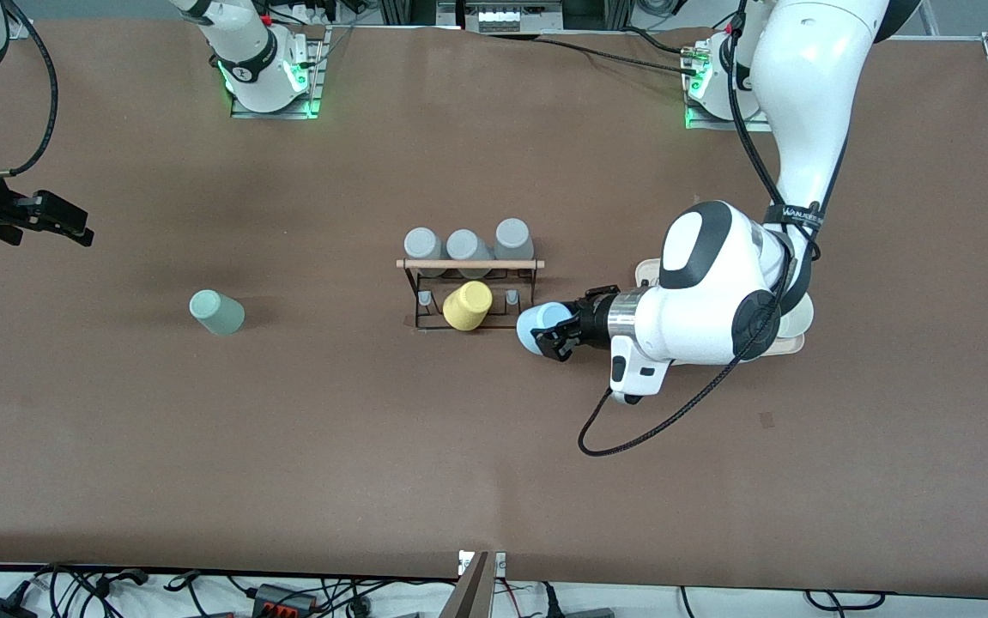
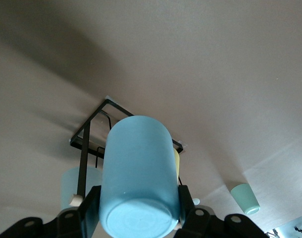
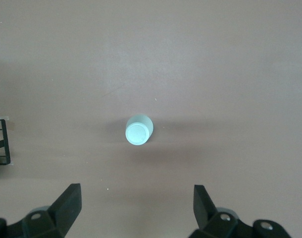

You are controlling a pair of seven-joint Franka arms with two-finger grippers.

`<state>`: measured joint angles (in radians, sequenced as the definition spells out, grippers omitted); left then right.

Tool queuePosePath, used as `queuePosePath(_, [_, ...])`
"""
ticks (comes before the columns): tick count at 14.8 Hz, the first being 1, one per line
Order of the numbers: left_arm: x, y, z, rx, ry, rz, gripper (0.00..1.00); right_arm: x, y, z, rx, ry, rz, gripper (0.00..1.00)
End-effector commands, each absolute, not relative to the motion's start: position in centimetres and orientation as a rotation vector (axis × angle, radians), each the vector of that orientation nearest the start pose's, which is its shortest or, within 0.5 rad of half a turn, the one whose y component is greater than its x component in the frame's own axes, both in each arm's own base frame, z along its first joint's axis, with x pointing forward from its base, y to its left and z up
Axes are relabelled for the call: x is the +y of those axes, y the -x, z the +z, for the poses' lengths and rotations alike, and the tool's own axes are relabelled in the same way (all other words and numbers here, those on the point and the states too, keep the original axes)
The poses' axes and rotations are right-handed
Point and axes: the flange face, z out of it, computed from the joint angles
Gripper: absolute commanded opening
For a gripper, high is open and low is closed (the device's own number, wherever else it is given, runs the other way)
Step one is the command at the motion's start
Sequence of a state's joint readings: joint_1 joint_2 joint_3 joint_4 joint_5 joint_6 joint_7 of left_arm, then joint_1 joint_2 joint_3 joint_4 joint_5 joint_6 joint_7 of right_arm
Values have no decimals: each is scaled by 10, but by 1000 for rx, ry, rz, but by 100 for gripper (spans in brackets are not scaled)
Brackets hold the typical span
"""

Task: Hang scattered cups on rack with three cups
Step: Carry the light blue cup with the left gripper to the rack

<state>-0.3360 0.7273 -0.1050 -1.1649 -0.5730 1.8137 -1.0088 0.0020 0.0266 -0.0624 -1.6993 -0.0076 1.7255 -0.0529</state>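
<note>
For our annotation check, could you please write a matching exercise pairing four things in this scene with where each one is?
Things:
1. light blue cup
2. mint-green cup
3. yellow cup
4. three grey cups

Places:
A. standing alone on the table toward the right arm's end
B. on the rack, on its side nearer the front camera
C. gripped in the left hand beside the rack
D. in a row along the rack's side nearer the robots' bases

Pairs: 1-C, 2-A, 3-B, 4-D

six cups, one rack
</note>
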Motion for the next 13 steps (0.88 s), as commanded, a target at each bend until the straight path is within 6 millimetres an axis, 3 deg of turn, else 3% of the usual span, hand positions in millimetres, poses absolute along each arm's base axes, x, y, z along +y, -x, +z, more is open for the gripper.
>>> queuePosePath(1, [-341,-664,387,-1286,3206,888,10,-33,-572,566,13,3149,-33,100])
queuePosePath(4, [-363,-653,385,-1277,3190,927,10,-33,-572,566,13,3149,-33,100])
queuePosePath(6, [-365,-650,372,-1270,3168,949,11,-33,-572,565,13,3148,-26,100])
queuePosePath(9, [-385,-639,349,-1217,3144,972,12,-36,-572,564,1,3149,-24,100])
queuePosePath(13, [-387,-638,325,-1200,3118,985,14,-37,-572,564,1,3149,-21,100])
